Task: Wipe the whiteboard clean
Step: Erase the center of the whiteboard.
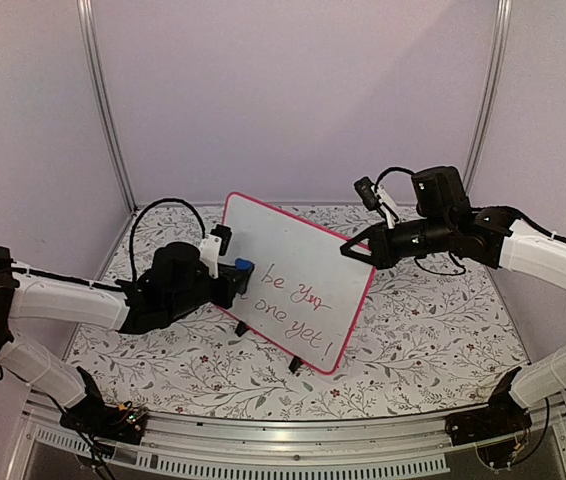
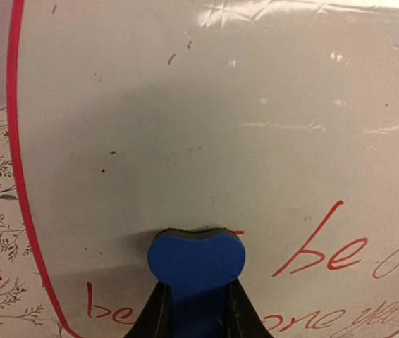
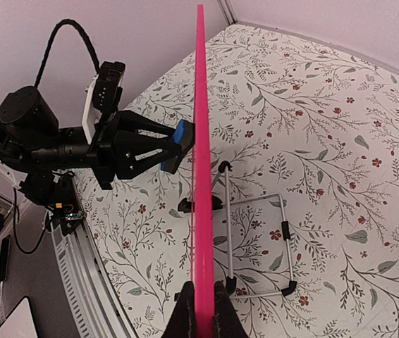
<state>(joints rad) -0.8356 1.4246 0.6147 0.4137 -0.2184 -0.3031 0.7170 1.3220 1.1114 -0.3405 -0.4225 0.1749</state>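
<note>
Blue foam eraser is pinched in the left claw, its soft pad pressed on the glossy whiteboard. That's propped on its wire stand mid floral table, and the right claw is clamped on the pink frame. Mid-wipe, I'd say. Next up: sweep down across the red handwriting.

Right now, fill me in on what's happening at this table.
The left gripper is shut on a small blue eraser block, its pad against the face of the glossy white whiteboard with the pink-red frame. The right gripper is shut on the board's right edge, steadying it where it stands on the floral table. The board's upper part is blank. Red handwriting covers the lower part, so erasing is not finished.
</note>
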